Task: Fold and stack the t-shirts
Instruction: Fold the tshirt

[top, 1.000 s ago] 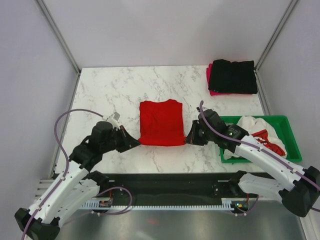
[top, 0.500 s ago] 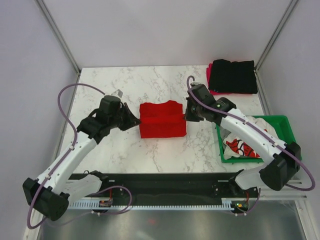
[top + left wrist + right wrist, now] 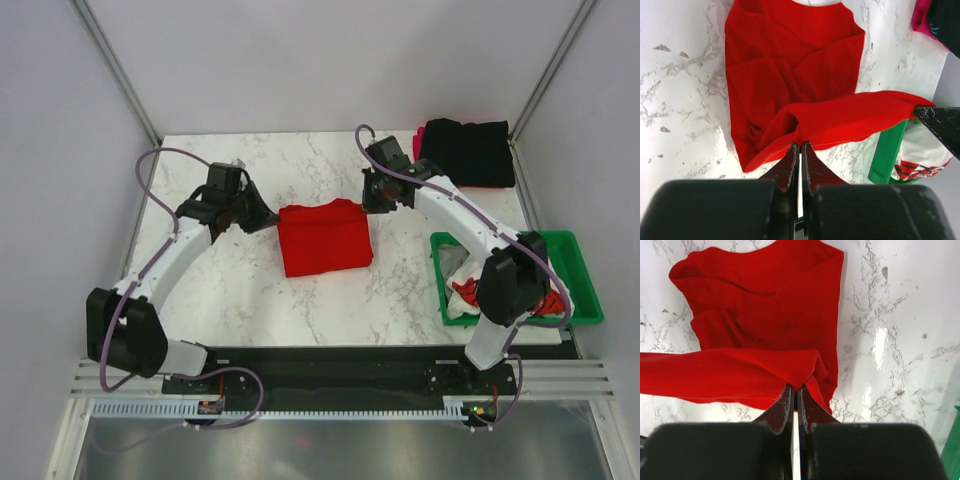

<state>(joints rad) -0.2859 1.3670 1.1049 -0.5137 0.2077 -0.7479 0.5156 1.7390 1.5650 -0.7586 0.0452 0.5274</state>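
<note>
Two garments are only partly visible to you. The magenta-pink t-shirt (image 3: 416,150) is a thin edge under the black t-shirt (image 3: 466,152) at the far right corner of the table (image 3: 230,290). The white t-shirts (image 3: 452,305) in the green crate (image 3: 572,237) are largely covered by your right arm, so they can't be counted.

The red t-shirt (image 3: 325,240) lies mid-table, partly folded. One edge is lifted and stretched into a taut band that runs left to right along the shirt's far side, above the crumpled layer resting on the marble.

Your left gripper (image 3: 800,145) has its jaws pressed together on the left end of that band. Your right gripper (image 3: 794,387) pinches the right end the same way.

Both arms reach far forward with their elbows bowed outward. The wrists are turned inward to face each other across the shirt, and the right gripper sits a little farther forward than the left.
</note>
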